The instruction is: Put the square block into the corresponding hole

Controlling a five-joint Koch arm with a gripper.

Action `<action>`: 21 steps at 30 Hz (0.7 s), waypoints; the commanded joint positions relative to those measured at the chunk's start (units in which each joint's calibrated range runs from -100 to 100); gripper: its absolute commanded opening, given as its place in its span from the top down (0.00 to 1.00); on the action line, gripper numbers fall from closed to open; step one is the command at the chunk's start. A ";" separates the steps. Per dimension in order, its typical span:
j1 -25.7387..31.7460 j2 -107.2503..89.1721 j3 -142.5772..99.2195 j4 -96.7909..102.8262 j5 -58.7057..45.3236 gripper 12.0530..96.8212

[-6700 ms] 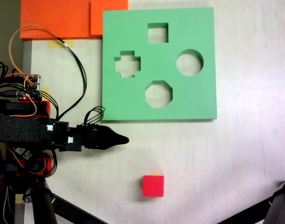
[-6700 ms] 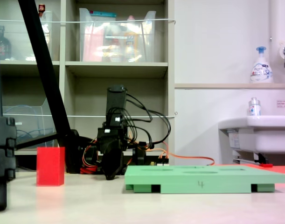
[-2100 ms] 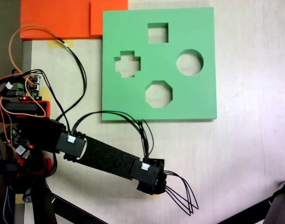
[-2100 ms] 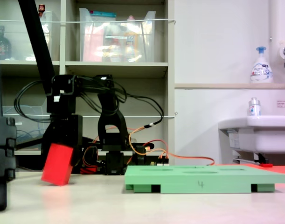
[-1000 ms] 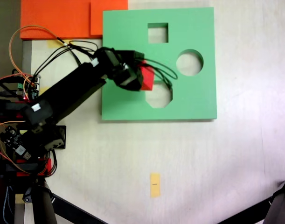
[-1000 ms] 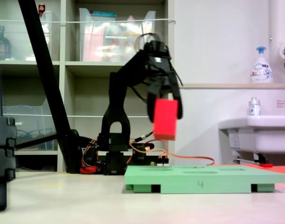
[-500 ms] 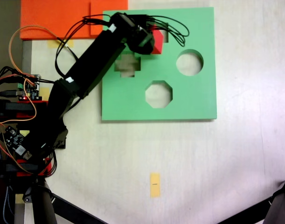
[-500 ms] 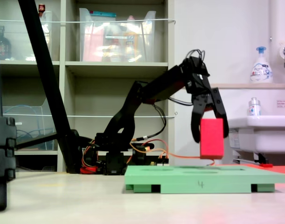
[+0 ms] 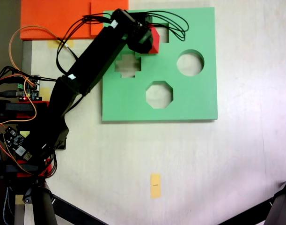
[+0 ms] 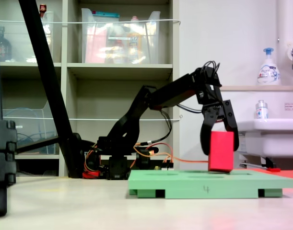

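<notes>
Fixed view, arm [image 10: 151,103] outstretched, pincer [image 10: 220,143] gripping square block [image 10: 220,151]

Bright red block [image 10: 220,151], plain, no marking. Green board [image 9: 189,96], one flat shade, with a small dark "4" on its front edge. Black arm [image 9: 82,70] and black gripper [image 10: 219,143], with black and orange cables. Orange sheets [image 9: 58,18] at the top left. Yellow tape strip [image 9: 155,185] on an off-white table [image 9: 227,164].
</notes>
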 commanded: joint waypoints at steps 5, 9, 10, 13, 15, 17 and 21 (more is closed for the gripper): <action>0.29 1.11 4.31 7.00 -0.24 0.83; 0.34 1.67 4.51 10.08 -0.93 0.81; 0.34 1.95 4.51 10.47 -0.93 0.81; 0.34 2.65 4.61 11.62 -1.03 0.81; 0.34 2.79 4.61 12.68 -1.22 0.81; 0.44 2.79 4.91 13.45 -1.22 0.81; 0.73 3.35 5.11 14.90 -1.22 0.81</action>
